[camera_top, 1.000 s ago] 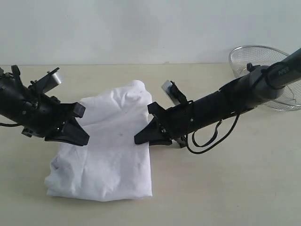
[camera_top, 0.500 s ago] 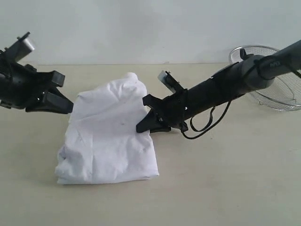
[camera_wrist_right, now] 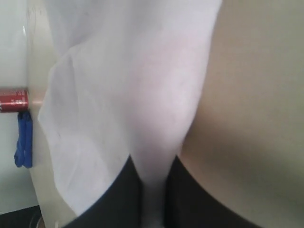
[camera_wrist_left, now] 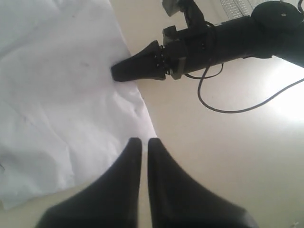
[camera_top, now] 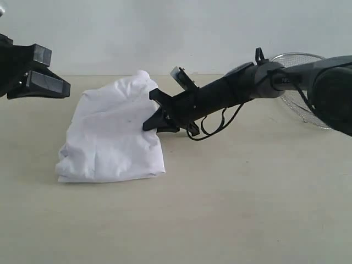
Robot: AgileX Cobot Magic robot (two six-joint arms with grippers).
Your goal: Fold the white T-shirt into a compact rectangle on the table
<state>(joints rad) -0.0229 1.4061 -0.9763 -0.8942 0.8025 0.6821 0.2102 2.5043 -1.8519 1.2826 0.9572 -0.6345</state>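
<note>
1. Across the full width of the exterior view runs the pale beige worktop (camera_top: 247, 209), matte and flat.
2. Left of centre on it lies the white T-shirt (camera_top: 110, 137), doubled into a rumpled, roughly four-sided bundle, its far right corner humped upward.
3. The right arm (camera_top: 236, 91) reaches in low from the right, a loose black cable (camera_wrist_left: 228, 112) hanging beneath.
4. A round wire-mesh basket (camera_top: 291, 56) sits at far right, partly hidden behind that arm.
5. The right hand (camera_top: 148, 125) is at the shirt's right edge, clenched on the cloth; the right wrist view shows white fabric pinched between its fingers (camera_wrist_right: 114, 209).
6. The left hand (camera_top: 61, 88) hangs above the worktop at the left border, apart from the shirt, clenched on nothing.
7. A red cylinder (camera_wrist_right: 13, 100) and a blue item (camera_wrist_right: 23, 142) show near the worktop's edge in the right wrist view; neither can be identified.
</note>
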